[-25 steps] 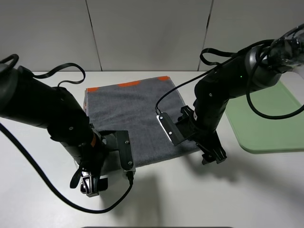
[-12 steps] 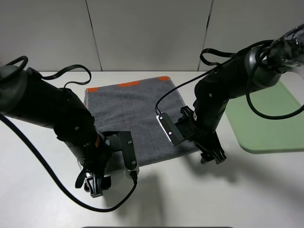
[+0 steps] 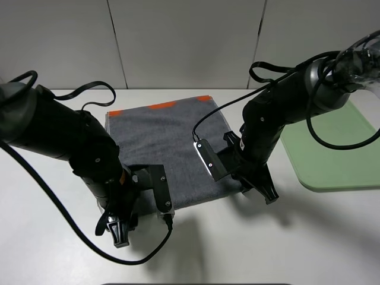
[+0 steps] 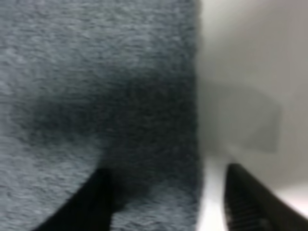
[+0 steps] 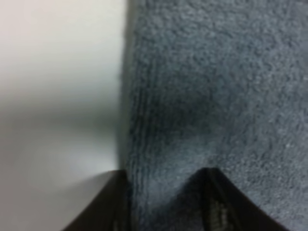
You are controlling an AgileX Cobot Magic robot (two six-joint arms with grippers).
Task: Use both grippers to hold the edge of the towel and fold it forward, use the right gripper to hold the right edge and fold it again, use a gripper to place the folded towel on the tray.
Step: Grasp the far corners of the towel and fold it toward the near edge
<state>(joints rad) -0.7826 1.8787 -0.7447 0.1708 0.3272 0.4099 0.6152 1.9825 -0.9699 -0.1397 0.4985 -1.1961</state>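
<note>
The dark grey towel point(image 3: 169, 148) lies flat on the white table, its orange patches point(image 3: 160, 105) along the far border. My left gripper point(image 3: 119, 230) is down at the towel's near left corner. In the left wrist view its jaws point(image 4: 163, 207) straddle the plain hem: one finger point(image 4: 91, 202) is over the cloth, the other point(image 4: 245, 202) over bare table, a gap showing. My right gripper point(image 3: 265, 194) is down at the near right corner. Its fingers point(image 5: 113, 202) stand apart with the stitched hem point(image 5: 144, 144) lying flat between them. The pale green tray point(image 3: 332, 154) sits at the right.
Each arm's wrist camera block point(image 3: 159, 190) hangs low over the towel's near edge. Black cables point(image 3: 89, 89) loop behind the left arm. A grey panelled wall closes off the back. Bare white table lies just below the left gripper.
Both grippers are still down at the towel's near corners and their jaws have narrowed around the hem. The right gripper has shifted slightly inward. The towel has not moved.
</note>
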